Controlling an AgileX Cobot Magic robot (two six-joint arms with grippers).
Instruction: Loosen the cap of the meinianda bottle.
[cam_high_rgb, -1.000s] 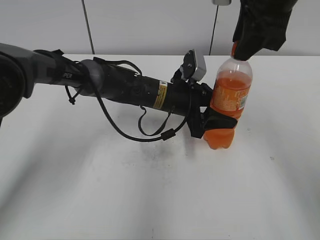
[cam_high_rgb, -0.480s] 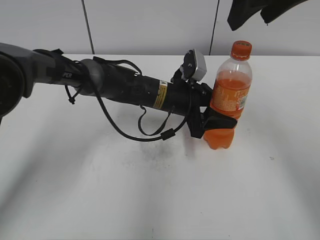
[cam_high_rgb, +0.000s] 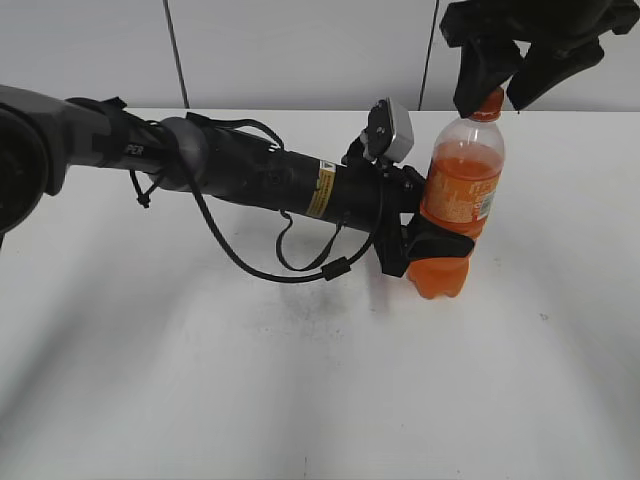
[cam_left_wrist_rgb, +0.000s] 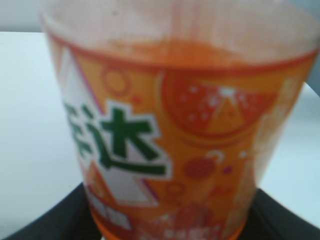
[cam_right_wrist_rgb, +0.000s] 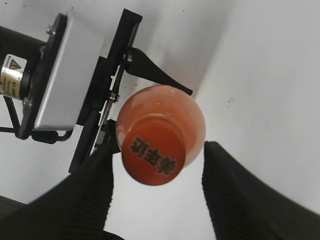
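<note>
The meinianda bottle (cam_high_rgb: 462, 195) stands upright on the white table, full of orange drink; its label fills the left wrist view (cam_left_wrist_rgb: 170, 150). My left gripper (cam_high_rgb: 432, 250) is shut on the bottle's lower body from the left. The orange cap (cam_high_rgb: 490, 103) shows from above in the right wrist view (cam_right_wrist_rgb: 154, 159). My right gripper (cam_high_rgb: 498, 82) hangs over the bottle top, open. Its two black fingers straddle the cap with a gap on each side (cam_right_wrist_rgb: 156, 192).
The left arm (cam_high_rgb: 230, 170) lies stretched across the white table (cam_high_rgb: 300, 380) from the left, with loose black cables under it. A grey wall stands behind the table. The left wrist camera box (cam_right_wrist_rgb: 65, 75) sits just beside the bottle neck.
My right gripper was shut over the cap two seconds ago, then lifted off open. Now it has come back down, open, around the cap. The bottle and left arm have not moved.
</note>
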